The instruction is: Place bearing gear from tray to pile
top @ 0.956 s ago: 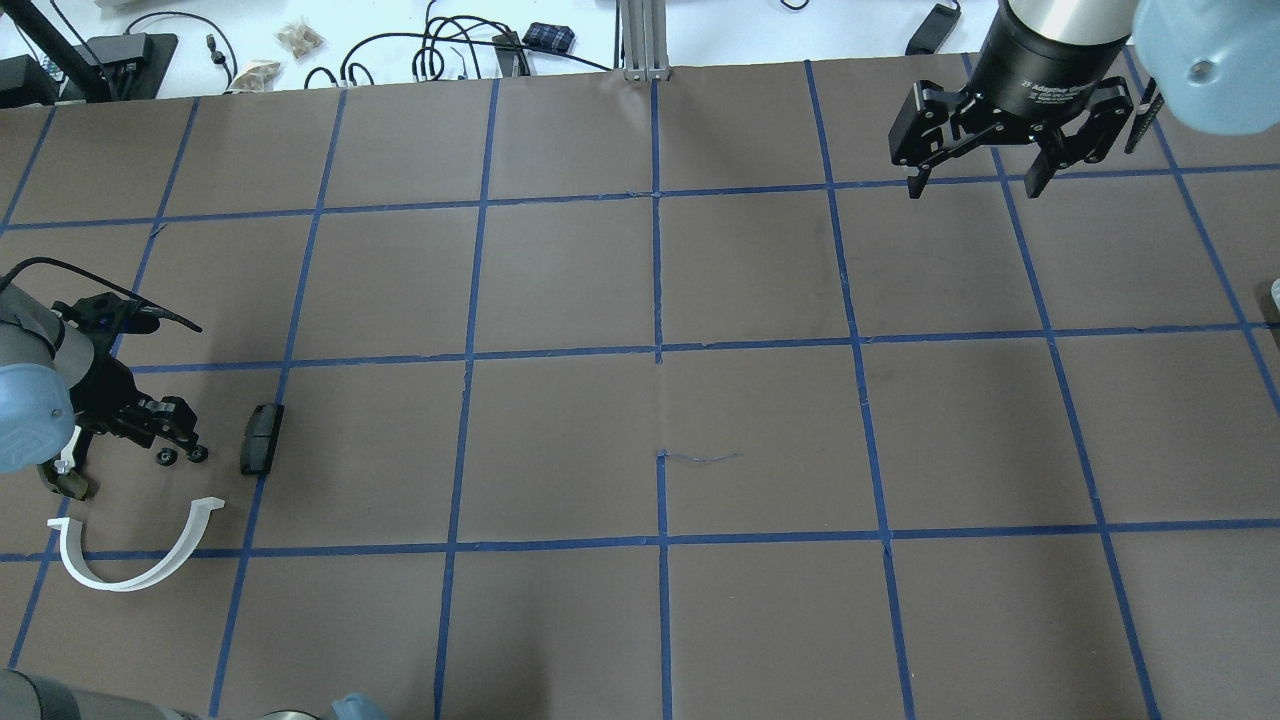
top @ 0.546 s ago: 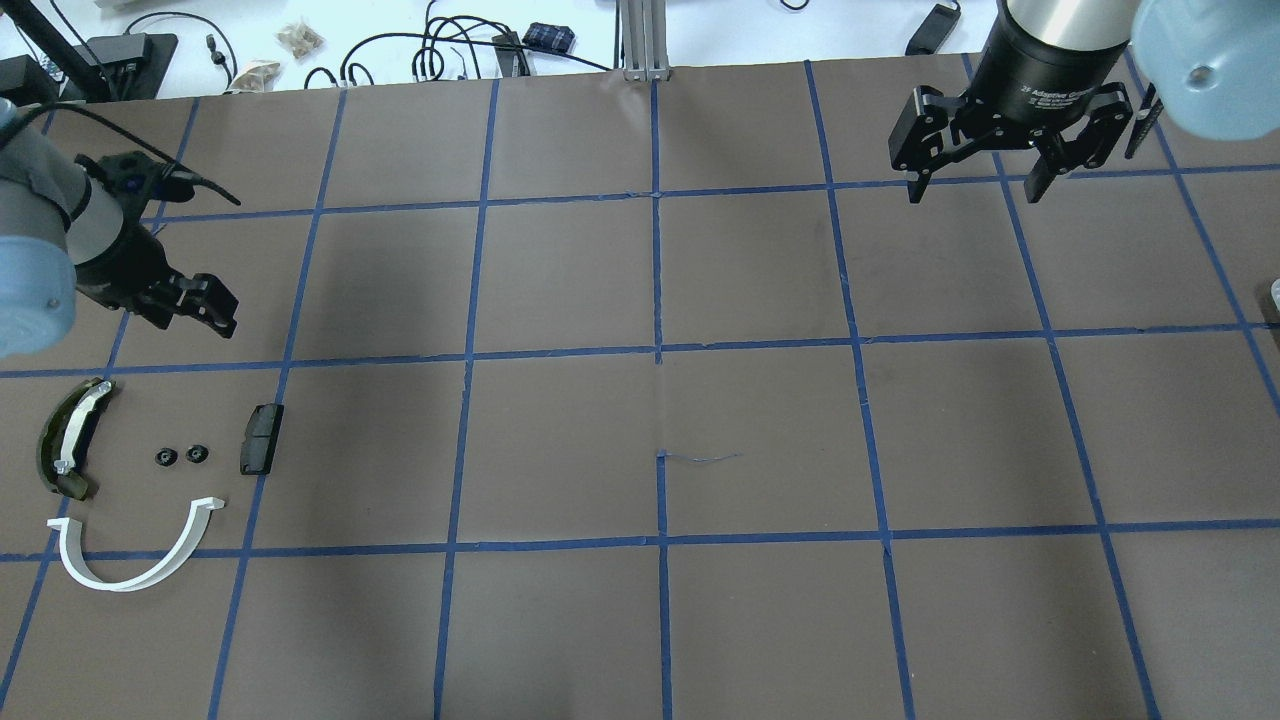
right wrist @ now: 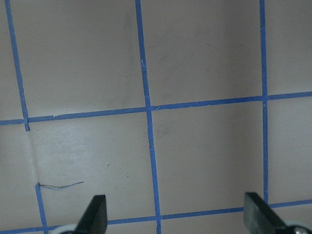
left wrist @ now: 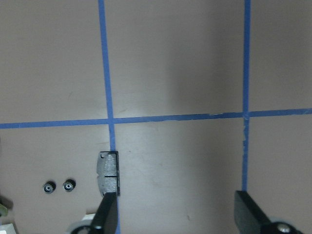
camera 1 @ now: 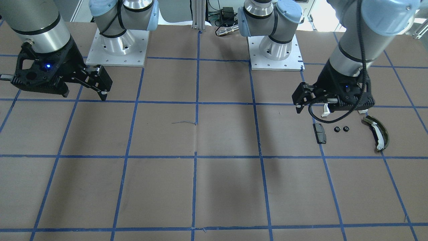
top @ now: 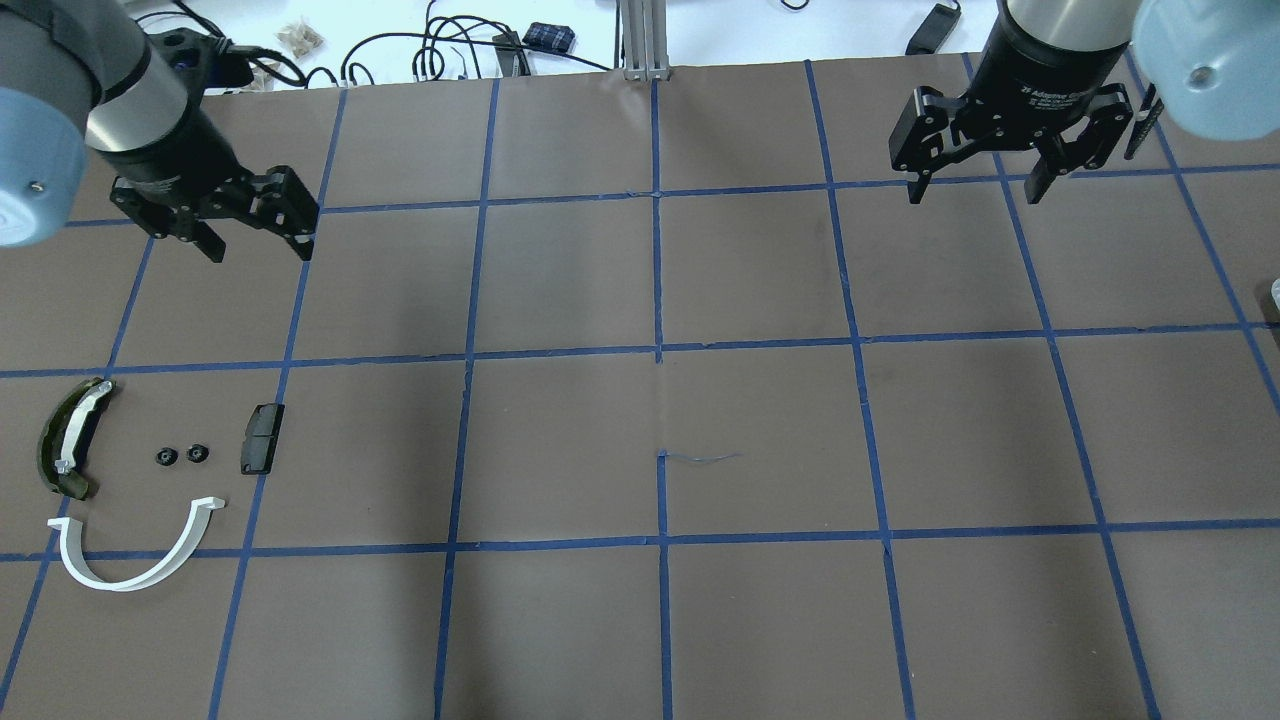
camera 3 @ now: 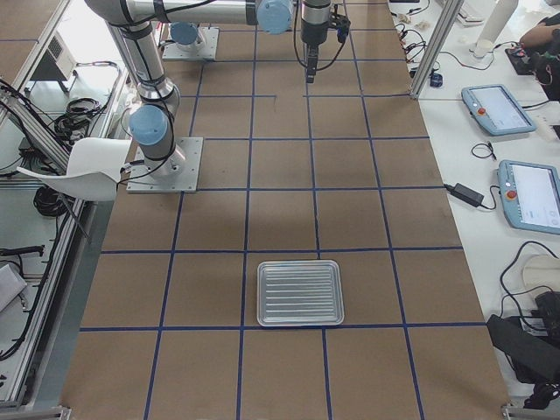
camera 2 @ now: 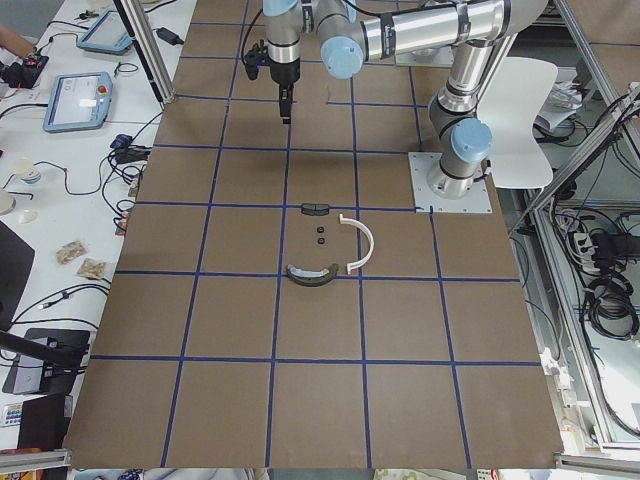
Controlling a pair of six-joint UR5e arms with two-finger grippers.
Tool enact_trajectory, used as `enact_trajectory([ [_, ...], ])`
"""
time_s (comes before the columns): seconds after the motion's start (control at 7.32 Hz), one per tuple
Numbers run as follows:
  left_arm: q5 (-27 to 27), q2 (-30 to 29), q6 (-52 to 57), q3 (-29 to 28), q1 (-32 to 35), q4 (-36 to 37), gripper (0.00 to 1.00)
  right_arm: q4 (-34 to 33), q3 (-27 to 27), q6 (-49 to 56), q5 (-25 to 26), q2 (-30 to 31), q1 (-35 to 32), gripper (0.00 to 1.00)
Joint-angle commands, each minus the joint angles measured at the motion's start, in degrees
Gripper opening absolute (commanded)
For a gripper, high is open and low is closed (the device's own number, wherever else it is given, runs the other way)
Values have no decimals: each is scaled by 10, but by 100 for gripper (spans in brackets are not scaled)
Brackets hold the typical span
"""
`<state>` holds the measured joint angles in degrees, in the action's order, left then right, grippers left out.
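Observation:
Two small black bearing gears (top: 166, 457) (top: 197, 454) lie side by side on the table in the pile. Around them lie a white half-ring arc (top: 135, 560), a dark olive curved piece with a white strip (top: 68, 440) and a small black block (top: 262, 438). My left gripper (top: 258, 245) is open and empty, raised well beyond the pile. Its wrist view shows the block (left wrist: 108, 171) and both gears (left wrist: 48, 186) below. My right gripper (top: 975, 190) is open and empty at the far right. The tray (camera 3: 299, 293) shows only in the exterior right view and looks empty.
The table is brown paper with a blue tape grid (top: 658, 350). Cables and small devices (top: 440, 50) lie beyond its far edge. The tray stands at the table's right end, far from both grippers.
My left gripper has risen from beside the two gears and moved toward the table's far side, open and empty. The gears stayed on the table. The right arm has barely moved.

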<state>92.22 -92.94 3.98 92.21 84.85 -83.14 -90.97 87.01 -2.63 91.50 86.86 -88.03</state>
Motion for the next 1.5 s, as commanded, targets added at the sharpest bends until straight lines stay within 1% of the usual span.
enact_trajectory([
  [0.0,-6,16,-28,-10,41,-25,100,0,0,0,-1,1,0,100],
  [0.14,-37,27,-28,-11,41,-27,100,0,0,0,-1,0,1,100],
  [0.27,-40,43,-27,-3,41,-43,100,0,0,0,-1,0,1,100],
  [0.41,-39,51,-27,-8,40,-61,100,1,-1,0,-1,0,1,100],
  [0.55,-35,58,-27,-3,41,-63,100,0,-3,0,-1,-3,0,100],
  [0.82,-33,59,-26,-7,31,-83,100,0,-4,0,-1,-3,0,100],
  [1.37,-35,61,-26,-11,30,-87,100,0,-3,0,-1,-3,0,100],
])
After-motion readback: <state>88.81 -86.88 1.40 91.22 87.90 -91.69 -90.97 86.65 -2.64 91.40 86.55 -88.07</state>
